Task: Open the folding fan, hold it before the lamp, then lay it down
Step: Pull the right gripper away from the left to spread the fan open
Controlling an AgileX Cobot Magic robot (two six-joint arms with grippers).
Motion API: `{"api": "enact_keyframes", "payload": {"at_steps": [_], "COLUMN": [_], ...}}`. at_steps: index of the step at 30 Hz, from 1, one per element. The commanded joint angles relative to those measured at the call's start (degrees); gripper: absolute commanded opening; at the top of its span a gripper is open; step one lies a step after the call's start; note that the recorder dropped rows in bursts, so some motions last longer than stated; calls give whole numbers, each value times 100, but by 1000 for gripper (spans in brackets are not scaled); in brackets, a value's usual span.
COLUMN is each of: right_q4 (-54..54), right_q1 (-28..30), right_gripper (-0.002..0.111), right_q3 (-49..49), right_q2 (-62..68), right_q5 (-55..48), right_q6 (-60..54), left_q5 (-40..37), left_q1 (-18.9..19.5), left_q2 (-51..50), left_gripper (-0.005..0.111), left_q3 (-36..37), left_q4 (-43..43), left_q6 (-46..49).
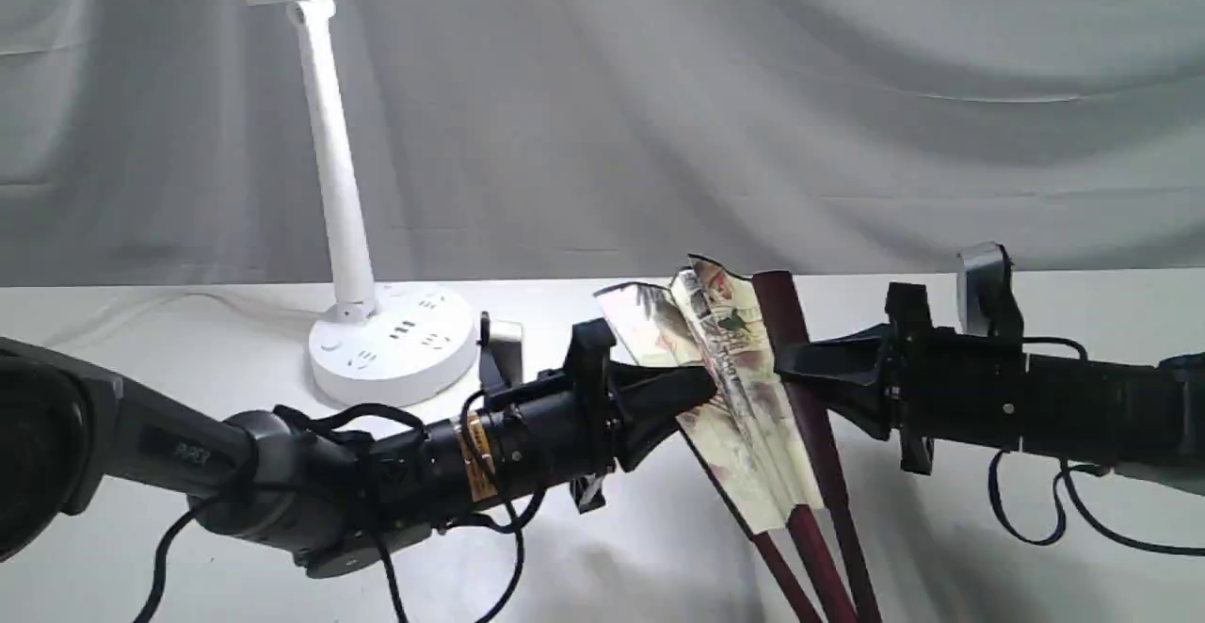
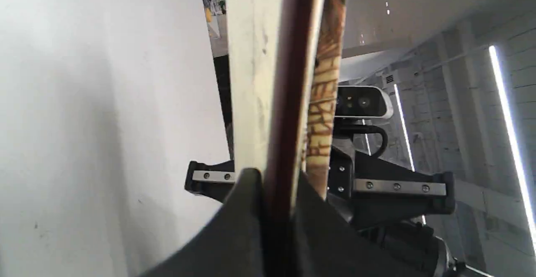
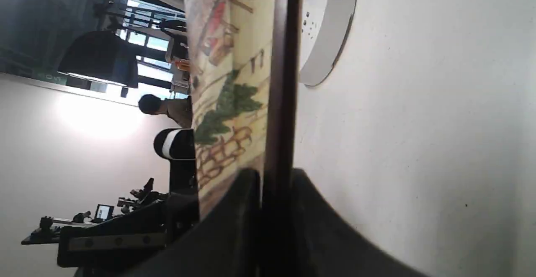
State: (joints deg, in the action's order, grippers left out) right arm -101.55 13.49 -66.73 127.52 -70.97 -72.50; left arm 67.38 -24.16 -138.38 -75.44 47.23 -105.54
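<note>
You have the folding fan pinched from both sides. The left gripper is clamped on one maroon guard and the right gripper on the other, so pulling apart should spread the barely fanned pleats. The lamp stands at its ten o'clock. The pivot end is cut off at six o'clock — whether it touches the table is unclear.

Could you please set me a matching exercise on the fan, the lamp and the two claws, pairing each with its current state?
1. folding fan
2. lamp
3. left claw
4. right claw

A. shut on the fan's maroon guard, right side of the exterior view
B. standing upright, untouched
C. partly open, a few pleats spread
D. shut on the fan's left side in the exterior view

Pairs: 1-C, 2-B, 3-D, 4-A
</note>
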Motion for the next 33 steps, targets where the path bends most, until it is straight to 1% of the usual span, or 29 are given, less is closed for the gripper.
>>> {"api": "enact_keyframes", "payload": {"at_steps": [1,6,14,22,33], "right_q4": [160,160,160,160,160], "right_q1": [149,387,740,1359,2008], "right_gripper": [0,0,0,0,0], "right_q3": [-4,-4,-4,-4,-4], "right_q2": [-1,-1,-1,-1,-1], "right_q5": [101,101,101,101,101], "right_q6": [-106,-106,-106,-106,-165], "left_q5": [258,106,106,106,106], "left_q1": [23,23,23,23,23], "left_q2": [84,84,84,84,84], "left_gripper": [0,0,0,0,0], "left_q3": [-28,-28,-28,-17,-17], "left_q4": [-723,-883,-1384,-2010,-2749], "left_q6": [-41,-41,-27,171,334]}}
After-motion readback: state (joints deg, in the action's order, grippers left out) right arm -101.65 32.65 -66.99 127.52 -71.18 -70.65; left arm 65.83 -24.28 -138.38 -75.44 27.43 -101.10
